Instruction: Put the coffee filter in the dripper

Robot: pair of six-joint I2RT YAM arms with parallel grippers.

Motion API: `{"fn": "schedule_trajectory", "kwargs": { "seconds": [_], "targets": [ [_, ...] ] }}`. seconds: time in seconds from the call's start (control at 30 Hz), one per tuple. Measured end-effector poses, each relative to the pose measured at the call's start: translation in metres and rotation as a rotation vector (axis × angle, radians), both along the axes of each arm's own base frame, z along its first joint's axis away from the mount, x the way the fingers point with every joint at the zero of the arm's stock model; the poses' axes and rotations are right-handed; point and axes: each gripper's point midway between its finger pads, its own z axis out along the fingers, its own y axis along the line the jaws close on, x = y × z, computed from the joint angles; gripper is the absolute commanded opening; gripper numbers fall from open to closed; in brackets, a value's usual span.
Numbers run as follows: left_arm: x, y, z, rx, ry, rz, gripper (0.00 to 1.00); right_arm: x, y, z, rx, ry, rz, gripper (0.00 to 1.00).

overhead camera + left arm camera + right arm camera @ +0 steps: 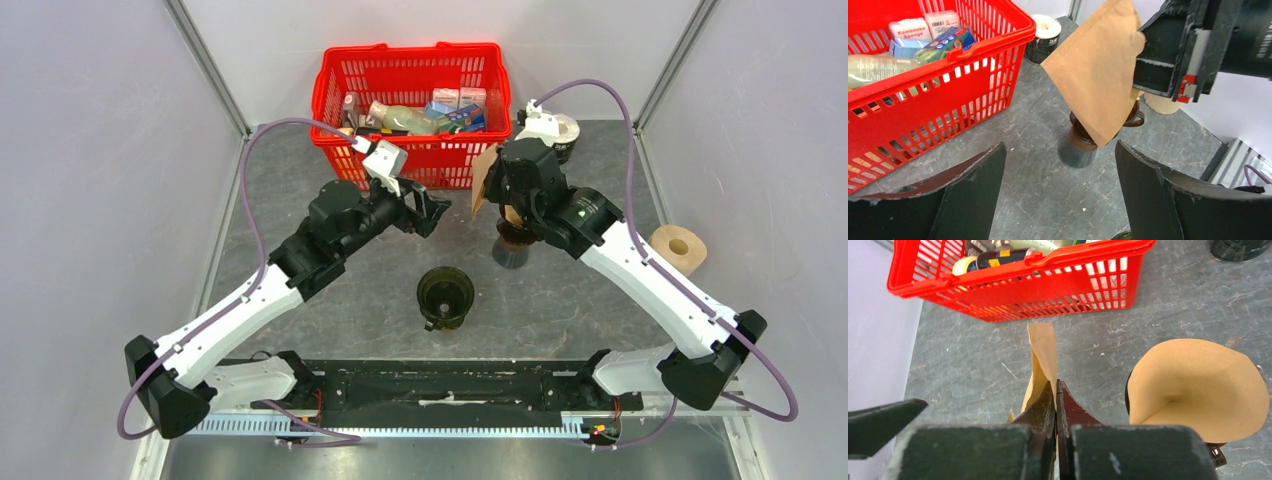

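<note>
My right gripper [1055, 386] is pinching the brown paper coffee filter [1043, 352] by one edge; left gripper [1059, 150] is spread, empty. Filter hangs at 1 o'clock from the dark round dripper [445, 295]. It's floppy, so it could fold on the rim.

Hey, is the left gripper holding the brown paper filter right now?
No, the left gripper stands open with nothing between its fingers, while the brown filter is pinched in the shut right gripper.
</note>
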Motion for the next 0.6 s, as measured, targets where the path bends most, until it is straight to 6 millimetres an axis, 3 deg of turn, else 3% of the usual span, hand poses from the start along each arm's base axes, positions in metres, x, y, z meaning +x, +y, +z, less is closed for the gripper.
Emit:
{"fn": "schedule_trajectory", "kwargs": {
  "seconds": [0.33,0.6],
  "targets": [
    [0.006,-0.030,-0.030,0.069,0.027,0.002,0.88,0.006,-0.006,0.000,0.066,0.006,-0.116,0.00],
    [0.009,-0.042,-0.029,0.057,0.004,-0.008,0.88,0.010,0.002,-0.011,0.071,0.035,-0.122,0.00]
  ]
}}
